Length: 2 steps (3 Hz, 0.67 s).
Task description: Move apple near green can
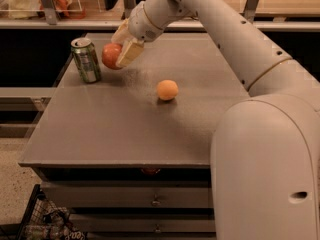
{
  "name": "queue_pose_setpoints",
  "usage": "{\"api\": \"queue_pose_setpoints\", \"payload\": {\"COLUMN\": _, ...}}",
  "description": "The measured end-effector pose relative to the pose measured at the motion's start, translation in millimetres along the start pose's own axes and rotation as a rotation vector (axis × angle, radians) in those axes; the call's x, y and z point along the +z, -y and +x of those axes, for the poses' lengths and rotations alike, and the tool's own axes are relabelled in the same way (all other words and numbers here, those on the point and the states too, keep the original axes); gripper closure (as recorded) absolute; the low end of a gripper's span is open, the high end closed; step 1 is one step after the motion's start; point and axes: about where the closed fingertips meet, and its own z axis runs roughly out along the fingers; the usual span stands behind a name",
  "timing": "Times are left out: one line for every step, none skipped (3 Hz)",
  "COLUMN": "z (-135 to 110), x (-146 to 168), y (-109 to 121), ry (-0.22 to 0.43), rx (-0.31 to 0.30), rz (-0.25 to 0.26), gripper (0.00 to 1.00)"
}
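Observation:
The green can (86, 59) stands upright near the back left corner of the grey table (120, 129). My gripper (120, 51) is just to the right of the can, shut on the reddish apple (111, 55), which it holds low over the table, a small gap from the can. The cream fingers (130, 52) clasp the apple from the right and behind.
A smaller, paler orange ball (167, 90) lies right of the table's centre. My white arm crosses the back right and its large body fills the lower right. Drawers sit under the table front. A wire basket (42, 219) stands on the floor at the lower left.

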Motion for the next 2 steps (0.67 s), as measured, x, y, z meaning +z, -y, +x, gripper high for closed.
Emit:
{"api": "queue_pose_setpoints", "payload": {"z": -0.4, "x": 6.1, "y": -3.5, "ry": -0.007, "rx": 0.024, "rz": -0.013, "gripper": 0.82}}
{"api": "queue_pose_setpoints", "payload": {"z": -0.1, "x": 11.2, "y": -6.4, "ry": -0.009, "rx": 0.038, "rz": -0.028, "gripper": 0.59}}
